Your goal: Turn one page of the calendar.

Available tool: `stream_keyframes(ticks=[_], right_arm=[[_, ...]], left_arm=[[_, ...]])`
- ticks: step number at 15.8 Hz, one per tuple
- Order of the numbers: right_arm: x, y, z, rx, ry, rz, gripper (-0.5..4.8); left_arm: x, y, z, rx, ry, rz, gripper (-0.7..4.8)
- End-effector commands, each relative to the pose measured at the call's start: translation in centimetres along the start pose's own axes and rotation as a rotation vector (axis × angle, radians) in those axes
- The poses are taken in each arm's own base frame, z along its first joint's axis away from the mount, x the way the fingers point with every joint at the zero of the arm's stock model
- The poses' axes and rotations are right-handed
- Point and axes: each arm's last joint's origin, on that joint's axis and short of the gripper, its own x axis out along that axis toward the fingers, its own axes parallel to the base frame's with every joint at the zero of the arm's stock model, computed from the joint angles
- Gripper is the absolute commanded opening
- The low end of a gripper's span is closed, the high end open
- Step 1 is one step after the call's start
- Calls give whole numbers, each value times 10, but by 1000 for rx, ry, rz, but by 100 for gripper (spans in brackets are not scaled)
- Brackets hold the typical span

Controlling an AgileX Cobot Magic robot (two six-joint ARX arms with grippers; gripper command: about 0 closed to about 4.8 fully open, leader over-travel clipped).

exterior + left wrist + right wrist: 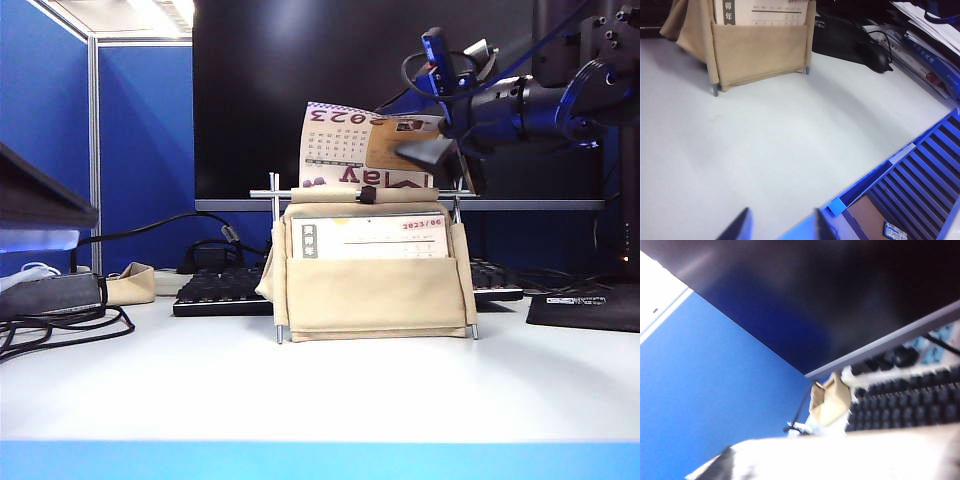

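Calendar (372,262) stands mid-table on its beige fabric stand (370,300), in front of the keyboard (215,290) and the black monitor (330,60). In the exterior view the page (345,140) is lifted above the top rod, its "2023" heading upside down, so it looks about halfway over; the sheet behind it, headed 2023/06, already shows in the pocket. The right claw (425,152) sits at the raised page's upper far corner, touching or just beside it; whether its jaws are apart or pinching the sheet I cannot tell. The left claw is partly in this view, at its far left edge.

From the left wrist, the left claw (782,225) hangs with its fingers apart and empty over the table's near edge, well away from the stand.

From the right wrist, only blur: monitor, keyboard, and a bright pale sheet below, likely the page.

Left to do, I judge: let the page fall over the back.
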Motion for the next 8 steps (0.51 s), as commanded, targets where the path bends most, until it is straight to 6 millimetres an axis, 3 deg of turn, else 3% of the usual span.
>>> stream_keyframes(ticks=[1,3,8], right_arm=[[0,11,10,-19,-72,85,303],[3,18,18,-32,-89,117,307],[12,28,37,-61,-141,134,306]], left_arm=[[0,-1,2,3,-13,-12,159],[0,-2,2,-2,-6,-33,188],[0,-2,2,-17,-7,-37,188]])
